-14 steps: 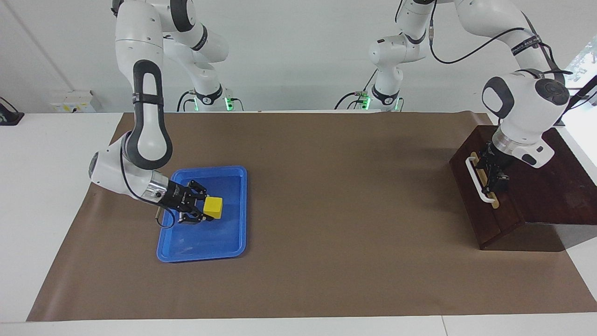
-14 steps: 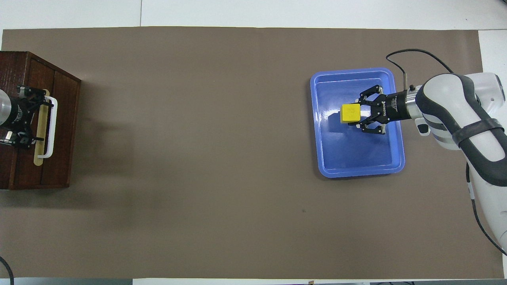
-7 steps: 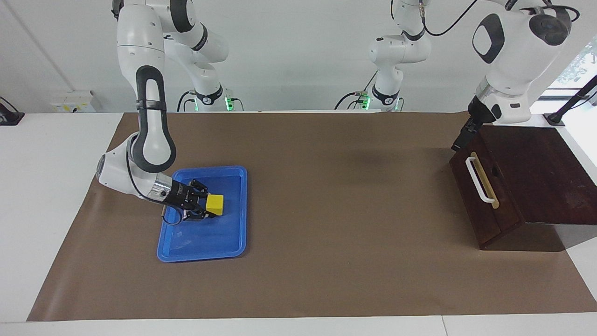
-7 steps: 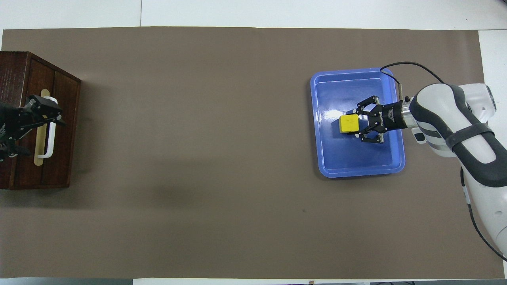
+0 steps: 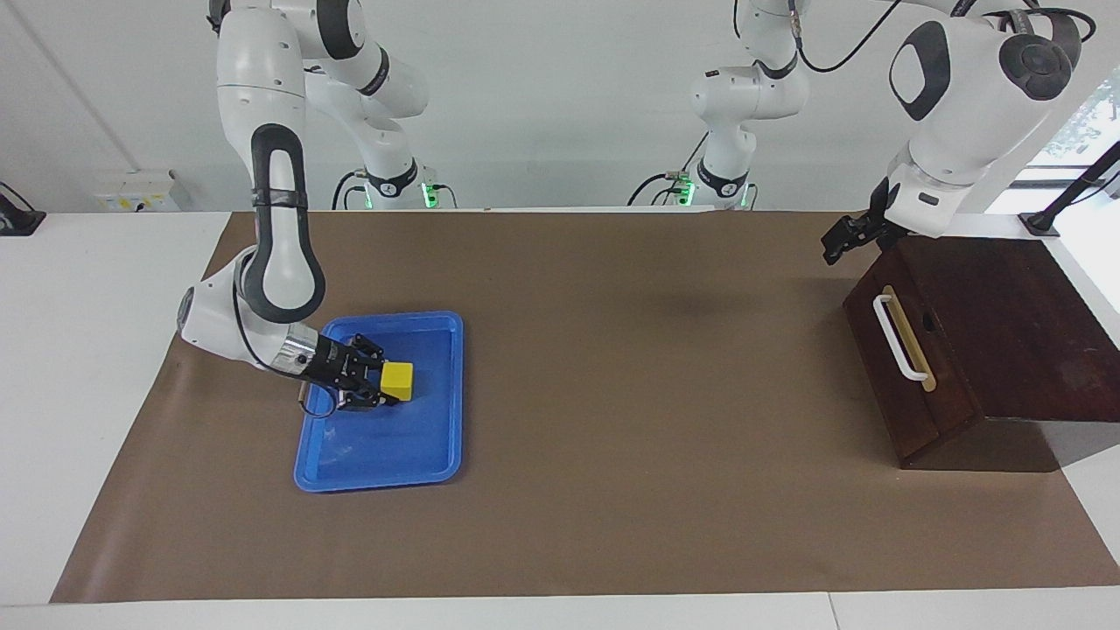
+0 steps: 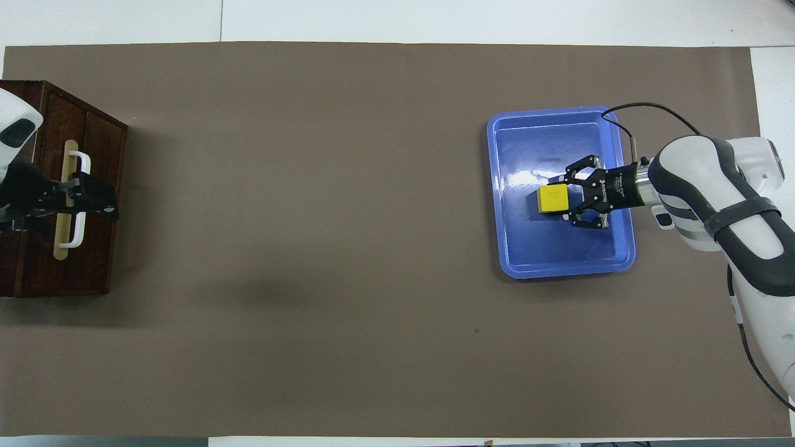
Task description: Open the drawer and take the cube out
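Lowering the cube (image 5: pixel 398 381) into the blue tray (image 5: pixel 437 455), right tool (image 5: pixel 388 391) grips it; left tool (image 5: pixel 842 239), released, has lifted off the closed drawer (image 5: pixel 892 367).

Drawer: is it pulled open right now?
No, the drawer front sits flush with the box in the facing view, and the cube is in the tray.

We see the brown worktop (image 5: pixel 647 411) lying open between blue tray (image 5: pixel 442 455) and dark box (image 5: pixel 1006 332), right pincer (image 5: pixel 378 386) crowding the tray, left pincer (image 5: pixel 842 238) raised beside the box
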